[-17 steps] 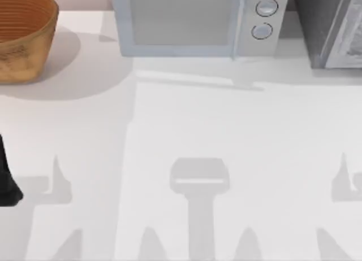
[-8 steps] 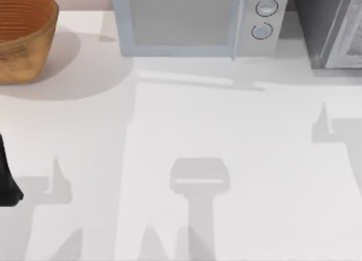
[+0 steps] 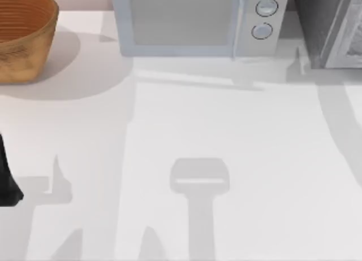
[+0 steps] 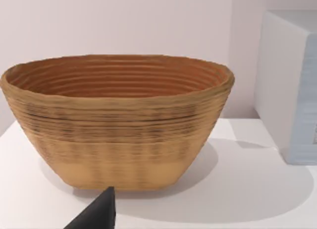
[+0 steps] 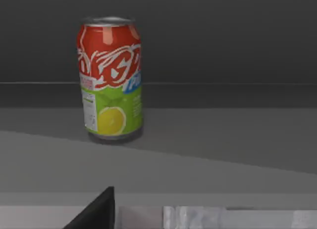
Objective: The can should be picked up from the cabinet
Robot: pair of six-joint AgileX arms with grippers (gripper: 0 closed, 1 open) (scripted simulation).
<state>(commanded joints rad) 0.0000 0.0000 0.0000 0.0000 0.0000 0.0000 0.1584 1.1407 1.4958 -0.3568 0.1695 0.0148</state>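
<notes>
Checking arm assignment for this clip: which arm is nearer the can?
Right. Its wrist view faces the upright can inside the dark cabinet at the table's far right. The left arm sits at the left edge, facing the basket.

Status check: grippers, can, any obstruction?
Left arm parked at table's left edge. Right gripper faces the cabinet, holding nothing. Can upright on the cabinet floor, untouched. Nothing seen between it and the gripper.

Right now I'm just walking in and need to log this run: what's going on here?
Nothing is held yet. The right wrist view faces the can, which stands upright inside the dark cabinet at the table's right rear. The left arm sits parked at the table's left edge, its camera facing the basket. A microwave stands at the back.
</notes>
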